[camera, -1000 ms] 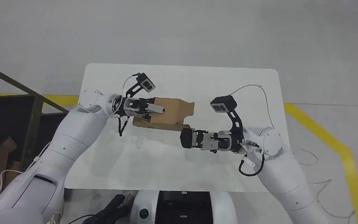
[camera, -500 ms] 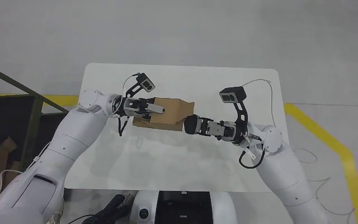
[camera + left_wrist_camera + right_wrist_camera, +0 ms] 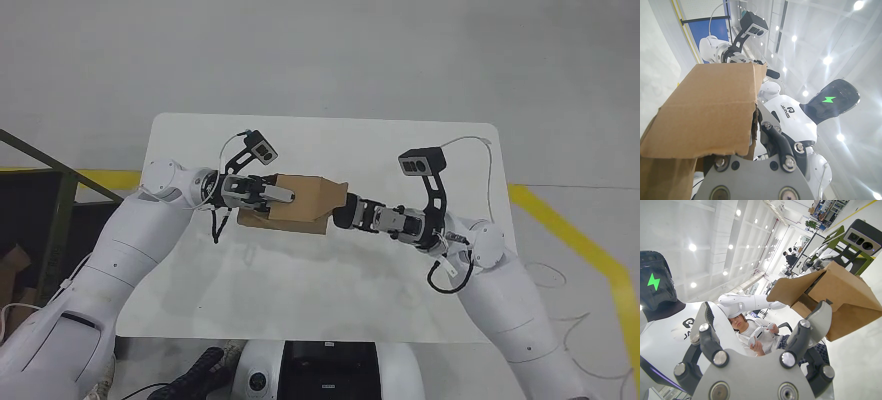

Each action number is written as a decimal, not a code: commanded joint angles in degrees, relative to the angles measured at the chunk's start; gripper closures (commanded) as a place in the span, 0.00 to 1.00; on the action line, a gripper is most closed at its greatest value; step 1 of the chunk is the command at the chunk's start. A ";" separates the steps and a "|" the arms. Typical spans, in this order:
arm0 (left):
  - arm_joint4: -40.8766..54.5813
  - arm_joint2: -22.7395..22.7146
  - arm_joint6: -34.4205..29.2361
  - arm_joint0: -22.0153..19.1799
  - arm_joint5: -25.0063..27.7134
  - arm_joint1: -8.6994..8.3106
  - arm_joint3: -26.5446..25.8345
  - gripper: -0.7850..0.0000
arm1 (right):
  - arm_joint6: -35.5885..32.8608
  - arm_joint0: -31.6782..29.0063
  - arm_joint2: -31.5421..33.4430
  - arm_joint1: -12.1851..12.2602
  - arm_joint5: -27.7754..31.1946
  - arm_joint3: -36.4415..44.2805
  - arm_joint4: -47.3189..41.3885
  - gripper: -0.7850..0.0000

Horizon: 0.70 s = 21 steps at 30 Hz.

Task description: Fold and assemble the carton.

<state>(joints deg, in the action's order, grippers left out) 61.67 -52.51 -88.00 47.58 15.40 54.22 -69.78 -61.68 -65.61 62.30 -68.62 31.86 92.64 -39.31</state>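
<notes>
The carton (image 3: pixel 305 200) blocks the middle of the tabletop (image 3: pixel 330 140), with the left hand (image 3: pixel 272 194) at one end and the right hand (image 3: pixel 346 213) at the other. Passage lies along its far and near sides.

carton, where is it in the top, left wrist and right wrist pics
Top view: carton between the left gripper and the right gripper.
Left wrist view: carton close up, gripped by the left gripper.
Right wrist view: carton just past one finger of the open right gripper, flapped end facing the camera.
Shared landmark: black wrist cameras; each wrist view shows the other arm's behind the carton.
</notes>
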 commanded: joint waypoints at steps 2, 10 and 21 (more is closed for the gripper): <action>0.00 0.00 0.00 0.00 0.00 0.00 0.00 1.00 | -1.16 0.95 -0.45 -0.15 -0.58 -0.91 -1.12 0.00; 0.00 0.00 0.00 0.00 0.00 0.00 0.00 1.00 | -4.50 3.71 -2.09 -0.66 -2.07 -3.03 -3.17 0.00; 0.00 0.00 0.00 0.00 0.00 0.00 0.00 1.00 | -6.09 6.06 -4.09 -1.54 -2.14 -5.84 -4.77 0.00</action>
<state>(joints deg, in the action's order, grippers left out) 61.67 -52.51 -88.00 47.58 15.40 54.22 -69.78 -67.62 -59.62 58.24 -70.12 29.66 86.92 -43.95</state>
